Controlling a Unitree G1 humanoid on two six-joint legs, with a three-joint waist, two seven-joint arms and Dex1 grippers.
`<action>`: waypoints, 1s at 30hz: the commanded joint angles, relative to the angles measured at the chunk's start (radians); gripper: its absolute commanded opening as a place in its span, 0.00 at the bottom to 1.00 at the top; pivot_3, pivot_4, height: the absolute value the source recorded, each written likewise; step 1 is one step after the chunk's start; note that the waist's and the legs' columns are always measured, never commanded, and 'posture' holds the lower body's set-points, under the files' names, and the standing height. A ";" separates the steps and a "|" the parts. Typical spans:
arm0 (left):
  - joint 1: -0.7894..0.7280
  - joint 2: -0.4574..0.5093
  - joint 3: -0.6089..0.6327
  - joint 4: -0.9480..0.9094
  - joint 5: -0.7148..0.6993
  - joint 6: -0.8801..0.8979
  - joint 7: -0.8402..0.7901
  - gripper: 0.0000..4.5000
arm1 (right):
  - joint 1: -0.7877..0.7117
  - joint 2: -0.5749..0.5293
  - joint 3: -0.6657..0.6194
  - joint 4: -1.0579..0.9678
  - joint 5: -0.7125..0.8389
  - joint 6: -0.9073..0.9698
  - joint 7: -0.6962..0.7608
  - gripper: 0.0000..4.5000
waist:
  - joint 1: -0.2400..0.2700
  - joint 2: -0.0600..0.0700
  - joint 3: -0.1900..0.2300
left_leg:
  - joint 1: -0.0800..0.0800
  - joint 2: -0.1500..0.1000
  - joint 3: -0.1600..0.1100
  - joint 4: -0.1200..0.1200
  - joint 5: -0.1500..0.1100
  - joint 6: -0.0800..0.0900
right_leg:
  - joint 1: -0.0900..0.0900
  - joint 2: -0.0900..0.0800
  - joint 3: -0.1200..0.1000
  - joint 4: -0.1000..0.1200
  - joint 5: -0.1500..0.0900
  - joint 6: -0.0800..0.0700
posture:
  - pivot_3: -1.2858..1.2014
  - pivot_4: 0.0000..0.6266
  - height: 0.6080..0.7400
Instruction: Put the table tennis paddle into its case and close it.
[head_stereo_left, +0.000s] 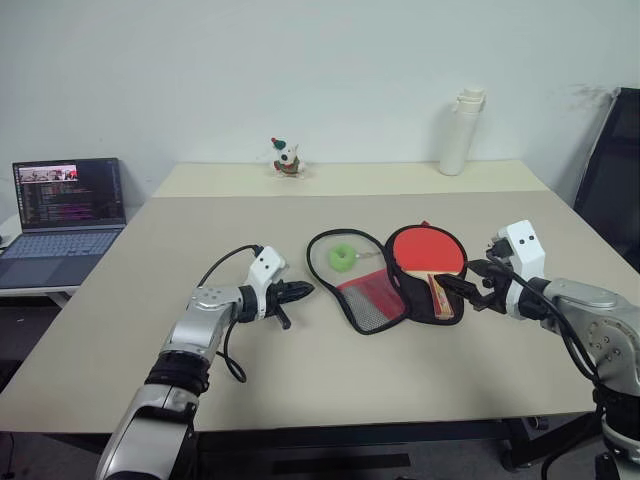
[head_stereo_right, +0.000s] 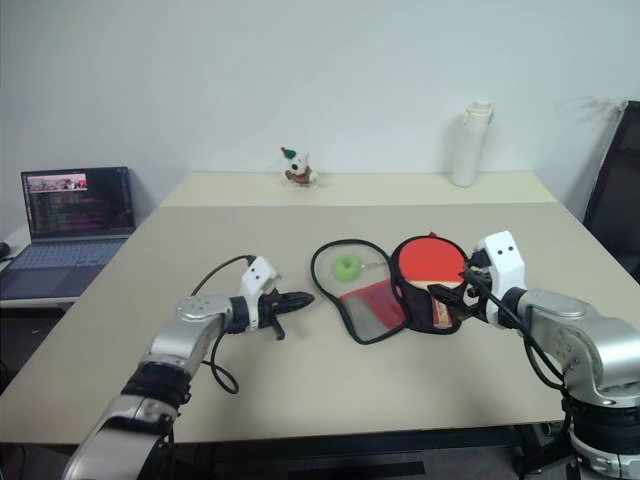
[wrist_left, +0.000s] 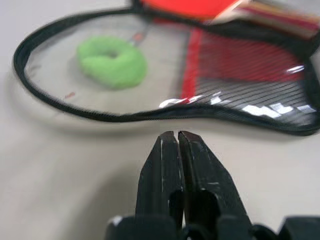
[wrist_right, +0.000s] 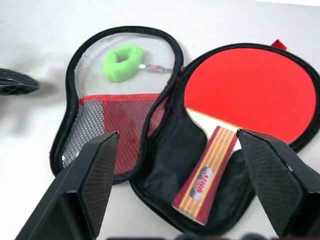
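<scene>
The table tennis paddle (wrist_right: 235, 100) lies in the black half of the open case (wrist_right: 165, 165) on the desk (head_stereo_left: 300, 390). Left gripper (head_stereo_left: 297, 291) is pinched shut, empty, beside the mesh flap; right gripper (head_stereo_left: 468, 285) gapes over the handle. The risk: folding the flap could nudge the paddle and snag the zip.

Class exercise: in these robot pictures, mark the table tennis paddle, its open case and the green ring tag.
table tennis paddle (wrist_right: 250, 87), right wrist view, on the red rubber face.
case (wrist_right: 167, 165), right wrist view, on the black lining beside the handle.
green ring tag (wrist_right: 122, 62), right wrist view, on the ring's green body.
</scene>
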 joint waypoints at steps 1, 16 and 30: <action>-0.090 -0.036 -0.013 0.160 0.067 -0.085 0.068 0.01 | 0.007 -0.028 -0.036 -0.066 0.038 -0.006 0.022 0.92 | 0.002 0.000 0.000 | 0.000 0.000 0.000 0.000 0.000 0.000 | 0.000 0.000 0.000 0.000 0.000 0.000 | 0.52 0.24 1.00; -0.407 -0.227 0.026 0.565 0.124 -0.261 0.111 0.01 | 0.108 -0.092 -0.104 -0.089 0.046 -0.039 0.018 0.92 | 0.023 -0.004 0.002 | -0.005 -0.002 0.001 0.002 -0.001 0.002 | -0.001 -0.001 -0.006 -0.003 0.001 0.002 | 0.52 0.24 1.00; -0.719 -0.503 0.055 0.675 0.151 -0.293 0.240 0.01 | 0.272 -0.208 -0.334 -0.114 0.067 0.009 0.016 0.92 | 0.028 -0.004 0.002 | -0.015 -0.011 -0.003 0.003 -0.003 0.005 | -0.003 -0.004 -0.013 -0.012 0.002 0.004 | 0.52 0.24 1.00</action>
